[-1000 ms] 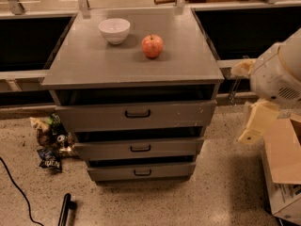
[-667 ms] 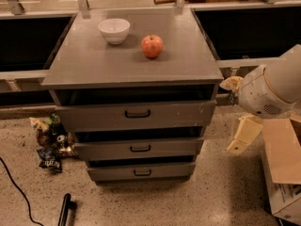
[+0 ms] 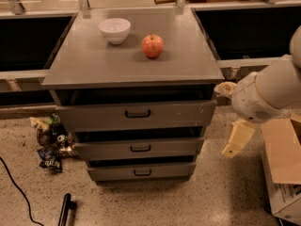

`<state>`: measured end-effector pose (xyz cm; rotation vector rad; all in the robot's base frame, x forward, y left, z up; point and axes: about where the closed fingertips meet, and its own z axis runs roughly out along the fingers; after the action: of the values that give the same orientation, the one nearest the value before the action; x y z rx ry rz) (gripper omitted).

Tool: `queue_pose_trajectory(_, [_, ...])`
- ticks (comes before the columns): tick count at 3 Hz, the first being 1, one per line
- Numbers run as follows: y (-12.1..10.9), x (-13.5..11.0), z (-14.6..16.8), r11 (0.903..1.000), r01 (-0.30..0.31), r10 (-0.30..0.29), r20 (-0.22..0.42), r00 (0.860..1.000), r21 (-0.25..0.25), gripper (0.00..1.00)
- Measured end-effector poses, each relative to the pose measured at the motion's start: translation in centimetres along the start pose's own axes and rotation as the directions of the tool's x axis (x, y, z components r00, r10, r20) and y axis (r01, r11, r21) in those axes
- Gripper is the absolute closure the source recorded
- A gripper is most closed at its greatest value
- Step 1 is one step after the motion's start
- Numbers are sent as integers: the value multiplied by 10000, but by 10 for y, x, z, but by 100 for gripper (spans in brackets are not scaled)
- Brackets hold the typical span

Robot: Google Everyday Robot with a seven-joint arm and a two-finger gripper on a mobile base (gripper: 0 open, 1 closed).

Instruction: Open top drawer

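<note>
The top drawer [image 3: 178, 115] is the widest grey front of the cabinet, with a small black loop handle [image 3: 138, 113] at its centre. It sits partly pulled out from under the cabinet top. My gripper [image 3: 223, 121] is to the right of the cabinet, level with the drawer's right end. It is not touching the drawer. Its two cream fingers are spread wide apart, one [image 3: 225, 88] near the cabinet's top corner and one [image 3: 239, 138] hanging lower. It holds nothing.
A white bowl [image 3: 114, 30] and a red apple [image 3: 152, 45] sit on the cabinet top [image 3: 94, 65]. Two narrower drawers [image 3: 140, 148] lie below. Snack bags [image 3: 49, 138] lie on the floor at left, a black object [image 3: 65, 210] at front, and a cardboard box [image 3: 284, 166] at right.
My arm and gripper have moved left, closer to the cabinet's right side. The drawers, bowl and apple have not moved.
</note>
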<state>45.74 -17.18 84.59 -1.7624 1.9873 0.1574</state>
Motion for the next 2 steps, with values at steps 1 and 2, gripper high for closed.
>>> queue_pose_trajectory(1, [-8, 8, 56, 9968, 673, -671, 51, 9977, -434, 0])
queue_pose_trajectory(2, [-23, 18, 114, 9901, 1202, -1207, -17, 9927, -730, 0])
